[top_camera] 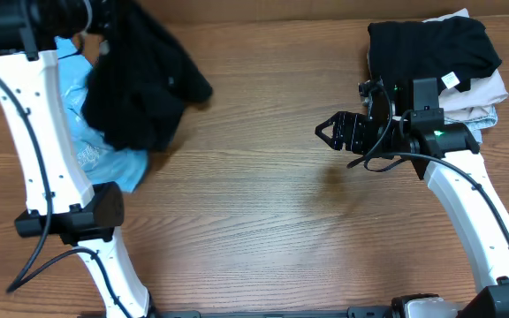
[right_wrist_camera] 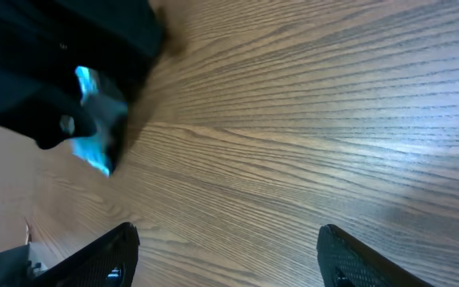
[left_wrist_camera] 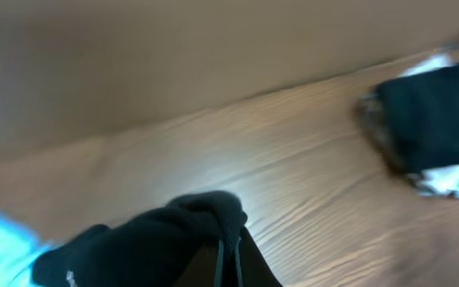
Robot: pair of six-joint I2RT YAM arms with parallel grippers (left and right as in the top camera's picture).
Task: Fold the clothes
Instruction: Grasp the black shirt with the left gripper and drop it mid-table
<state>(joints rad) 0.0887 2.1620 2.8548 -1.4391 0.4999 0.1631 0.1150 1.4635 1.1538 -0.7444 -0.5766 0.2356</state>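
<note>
**Soft black cloth T-shirt (top_camera: 140, 88) pinched in left gripper (left_wrist_camera: 228, 253)**

L jaws clenched on a bunched fold of it at far-left of brown wood-grain table (top_camera: 263, 212). Shirt hangs crumpled, partly over rumpled light blue cloth tee (top_camera: 104, 155). Right gripper (top_camera: 325, 132) spread wide w/ nothing btwn fingers, above bare wood, near folded stack of black, white and beige garments (top_camera: 427, 49).

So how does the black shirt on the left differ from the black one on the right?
The left black shirt is bunched up, pinched in the shut left gripper, and partly covers a light blue tee. The right black shirt lies folded flat atop pale clothes, clear of the open right gripper. Both are black cloth.
</note>
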